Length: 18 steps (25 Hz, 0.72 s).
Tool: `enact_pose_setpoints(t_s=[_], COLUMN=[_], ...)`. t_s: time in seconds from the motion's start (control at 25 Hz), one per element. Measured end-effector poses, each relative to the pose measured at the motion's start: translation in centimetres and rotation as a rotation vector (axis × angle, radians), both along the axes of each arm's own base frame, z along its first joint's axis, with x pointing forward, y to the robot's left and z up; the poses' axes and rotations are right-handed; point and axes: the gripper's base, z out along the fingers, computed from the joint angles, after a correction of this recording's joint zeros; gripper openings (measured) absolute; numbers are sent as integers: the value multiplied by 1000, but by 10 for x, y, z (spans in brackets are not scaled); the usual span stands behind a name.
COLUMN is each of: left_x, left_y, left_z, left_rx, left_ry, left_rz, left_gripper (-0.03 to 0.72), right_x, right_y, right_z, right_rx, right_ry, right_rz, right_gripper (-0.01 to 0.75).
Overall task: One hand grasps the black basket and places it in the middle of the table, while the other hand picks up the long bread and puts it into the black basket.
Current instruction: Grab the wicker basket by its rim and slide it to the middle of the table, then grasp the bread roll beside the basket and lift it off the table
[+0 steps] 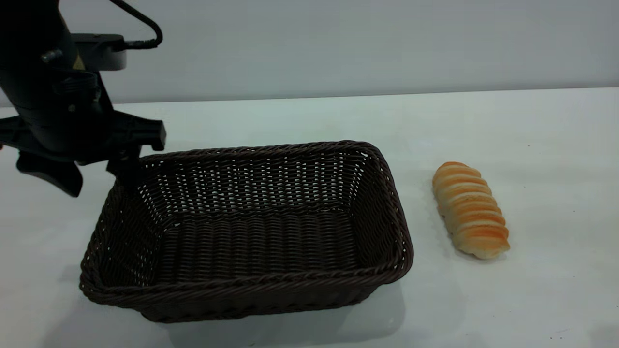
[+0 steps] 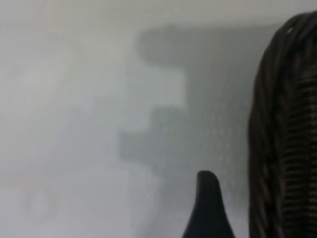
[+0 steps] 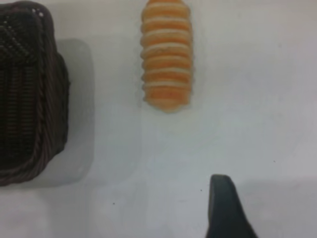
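Observation:
The black basket (image 1: 251,227) sits on the white table (image 1: 532,145), left of centre, with nothing inside. My left gripper (image 1: 92,181) is open at the basket's back left corner. One finger hangs outside the wall and the other stands at the rim. In the left wrist view that rim (image 2: 282,129) runs close beside the one finger I can see. The long bread (image 1: 470,209) lies on the table just right of the basket. My right gripper (image 3: 262,203) is outside the exterior view. It hovers open over bare table a little short of the bread (image 3: 166,54), holding nothing.
The basket's outer wall (image 3: 29,94) stands close to the bread in the right wrist view, with a strip of table between them. A plain grey wall (image 1: 338,43) runs behind the table's far edge.

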Motion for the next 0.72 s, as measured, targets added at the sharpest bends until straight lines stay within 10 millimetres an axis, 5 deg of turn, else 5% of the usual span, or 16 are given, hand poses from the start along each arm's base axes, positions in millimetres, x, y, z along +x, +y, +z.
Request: enact_pose_setpoints(t_s=[0.28,0.72], left_x=[-1,-37], left_y=[-1,10], left_z=[21,155], left_rx=[-39,-204], left_ry=[-66,-519], left_rz=[7,-54], left_gripper=[611,594], right_x=[6,56], right_y=[3,13], right_z=[-6,-36], right_rx=[25,141], right_ry=[19,95], right_rz=[26,86], right_gripper=[427,427])
